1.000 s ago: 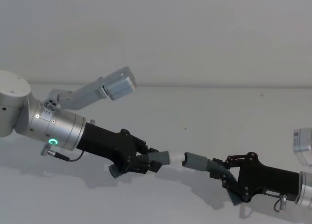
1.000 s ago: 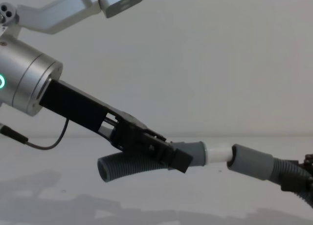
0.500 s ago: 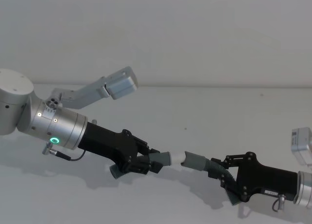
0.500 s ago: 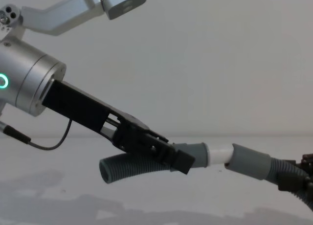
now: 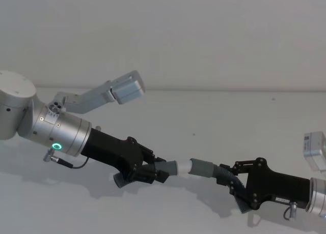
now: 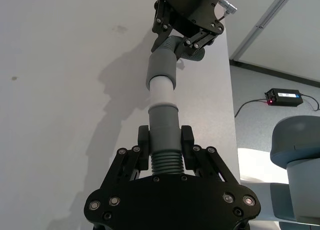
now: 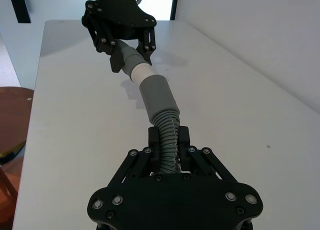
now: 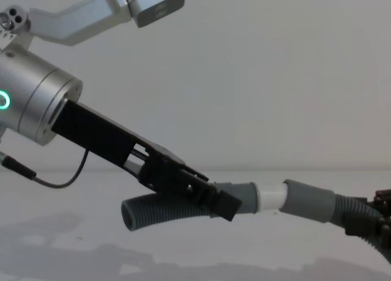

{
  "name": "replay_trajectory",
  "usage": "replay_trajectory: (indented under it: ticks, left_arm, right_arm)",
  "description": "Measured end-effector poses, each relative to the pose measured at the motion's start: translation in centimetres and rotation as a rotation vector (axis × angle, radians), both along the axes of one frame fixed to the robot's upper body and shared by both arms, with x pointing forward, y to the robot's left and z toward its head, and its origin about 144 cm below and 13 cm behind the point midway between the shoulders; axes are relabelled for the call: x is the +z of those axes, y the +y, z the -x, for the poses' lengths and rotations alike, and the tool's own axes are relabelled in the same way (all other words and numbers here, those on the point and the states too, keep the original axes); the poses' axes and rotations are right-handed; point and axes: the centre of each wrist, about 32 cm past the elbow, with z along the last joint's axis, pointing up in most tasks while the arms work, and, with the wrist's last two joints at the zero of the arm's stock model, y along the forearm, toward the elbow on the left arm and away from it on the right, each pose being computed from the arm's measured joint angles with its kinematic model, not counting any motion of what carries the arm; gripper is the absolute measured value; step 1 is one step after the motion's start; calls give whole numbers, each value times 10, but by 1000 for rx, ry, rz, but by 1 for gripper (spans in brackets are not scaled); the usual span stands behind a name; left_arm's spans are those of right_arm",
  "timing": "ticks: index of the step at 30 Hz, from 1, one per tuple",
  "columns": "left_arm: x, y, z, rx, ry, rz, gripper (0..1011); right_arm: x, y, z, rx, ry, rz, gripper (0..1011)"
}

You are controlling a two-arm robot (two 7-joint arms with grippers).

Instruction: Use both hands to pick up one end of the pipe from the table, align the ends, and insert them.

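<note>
Both pipe pieces are held above the white table. My left gripper is shut on the rear part of one piece's grey cuff. That cuff's white tip points right, and its front sits in the mouth of the other piece's socket cuff. My right gripper is shut on the ribbed hose behind that socket. In the chest view the tip and the socket lie nearly in one line. In the wrist views they meet at a slight angle.
A grey link of my left arm sticks up behind the left wrist. The table's side edge shows in the wrist views, with floor and a black box beyond one side and a brown stool beyond the other.
The two ends have closed on each other. The small gap between white tip and socket is gone, and the tip now sits in the socket's mouth. Both grippers held their height.
</note>
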Motion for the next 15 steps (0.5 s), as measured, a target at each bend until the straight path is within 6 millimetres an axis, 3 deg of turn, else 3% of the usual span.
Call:
replay_trajectory:
  ticks: [15]
  left_arm:
    - [2,-3,-5,19,4,-14,357]
  right_arm:
    - [0,-2,0,33,-11,6,190]
